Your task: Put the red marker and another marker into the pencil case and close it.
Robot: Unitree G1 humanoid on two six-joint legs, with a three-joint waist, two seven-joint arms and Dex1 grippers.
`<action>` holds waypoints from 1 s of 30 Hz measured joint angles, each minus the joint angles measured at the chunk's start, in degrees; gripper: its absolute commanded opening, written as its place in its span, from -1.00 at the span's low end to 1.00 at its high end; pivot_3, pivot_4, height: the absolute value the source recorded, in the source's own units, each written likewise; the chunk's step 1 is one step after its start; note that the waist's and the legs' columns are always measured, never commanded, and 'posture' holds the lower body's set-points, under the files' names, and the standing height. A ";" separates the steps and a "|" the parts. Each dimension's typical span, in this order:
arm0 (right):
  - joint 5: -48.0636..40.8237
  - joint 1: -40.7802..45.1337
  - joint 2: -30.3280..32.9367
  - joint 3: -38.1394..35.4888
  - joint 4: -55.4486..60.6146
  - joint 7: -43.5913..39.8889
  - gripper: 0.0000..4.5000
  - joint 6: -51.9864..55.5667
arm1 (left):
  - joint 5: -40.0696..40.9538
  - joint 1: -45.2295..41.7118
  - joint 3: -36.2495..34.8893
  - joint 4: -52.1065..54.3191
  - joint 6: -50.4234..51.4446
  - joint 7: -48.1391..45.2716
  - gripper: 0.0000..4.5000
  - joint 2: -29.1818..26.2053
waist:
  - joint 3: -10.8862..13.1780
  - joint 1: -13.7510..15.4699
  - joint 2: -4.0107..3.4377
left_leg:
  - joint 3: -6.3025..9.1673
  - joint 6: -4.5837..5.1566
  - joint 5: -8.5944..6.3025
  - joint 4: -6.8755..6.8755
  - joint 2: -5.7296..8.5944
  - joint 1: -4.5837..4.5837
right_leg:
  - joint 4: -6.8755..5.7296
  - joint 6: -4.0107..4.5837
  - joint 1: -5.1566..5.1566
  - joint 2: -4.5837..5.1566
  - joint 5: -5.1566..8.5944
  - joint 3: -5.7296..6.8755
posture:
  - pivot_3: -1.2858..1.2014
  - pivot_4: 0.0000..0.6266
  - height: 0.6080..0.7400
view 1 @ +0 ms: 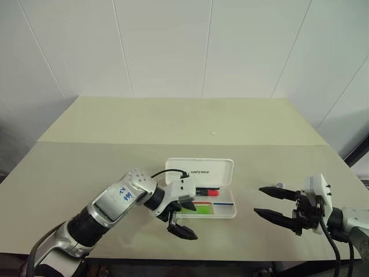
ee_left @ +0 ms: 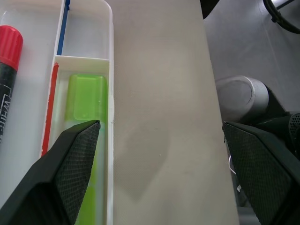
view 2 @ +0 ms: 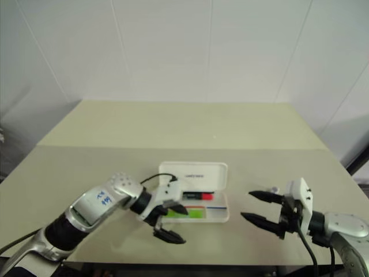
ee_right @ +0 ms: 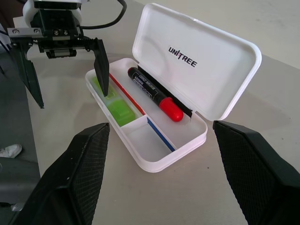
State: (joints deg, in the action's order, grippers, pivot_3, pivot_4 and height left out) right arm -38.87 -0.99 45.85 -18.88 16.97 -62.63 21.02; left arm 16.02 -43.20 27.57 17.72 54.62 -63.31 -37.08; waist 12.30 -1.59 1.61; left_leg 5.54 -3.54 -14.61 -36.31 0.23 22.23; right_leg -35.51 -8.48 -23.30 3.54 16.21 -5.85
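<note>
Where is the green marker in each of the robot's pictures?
Left eye view: green marker in the front compartment of the open pencil case, beside the left hand.
Right eye view: same spot, low centre.
Left wrist view: lying in the tray, by one finger.
Right wrist view: in the near compartment.
Shared landmark: the red marker alongside it.
</note>
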 measured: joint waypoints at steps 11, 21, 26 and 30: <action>9.22 3.47 -8.32 2.02 -4.57 11.33 1.00 -5.62 | 2.81 2.53 -9.55 -0.04 -3.35 3.18 0.98 0.53 | 0.00 -0.04 0.00 | 0.00 -0.01 0.02 0.05 -0.01 -0.03 | -0.03 0.06 -0.01 0.00 0.03 0.00 | 0.03 -0.52 1.00; 25.15 8.79 -16.33 2.73 -14.57 34.23 1.00 -10.61 | 6.93 8.69 -24.43 -5.44 -27.90 0.88 0.98 3.57 | -0.03 0.02 -0.04 | -0.03 -0.07 0.06 0.12 0.00 -0.04 | -0.06 0.09 -0.07 0.02 0.04 -0.01 | 0.03 -0.52 1.00; 28.74 10.08 -21.00 2.48 -14.81 44.25 1.00 -10.65 | 9.89 10.47 -28.13 -8.57 -36.48 -4.67 0.98 3.03 | -0.05 -0.07 -0.08 | -0.04 -0.08 0.06 0.21 0.00 -0.05 | -0.06 0.10 -0.09 0.02 0.04 -0.02 | 0.03 -0.52 1.00; 28.82 9.23 -25.78 2.47 -13.74 49.81 1.00 -8.96 | 13.44 11.27 -29.75 -10.62 -37.81 -8.88 0.98 2.80 | -0.05 -0.15 -0.08 | -0.03 -0.07 0.06 0.22 -0.01 -0.05 | -0.10 0.11 -0.11 0.01 0.04 -0.02 | 0.03 -0.52 1.00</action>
State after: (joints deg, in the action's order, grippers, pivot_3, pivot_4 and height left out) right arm -10.05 8.24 20.06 -16.41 3.23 -12.82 12.06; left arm 29.45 -31.93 -2.18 7.10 16.81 -72.19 -34.29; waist 12.24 -1.74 1.53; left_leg 5.51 -3.61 -14.55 -36.09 0.22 22.17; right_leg -35.61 -8.37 -23.41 3.55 16.26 -5.87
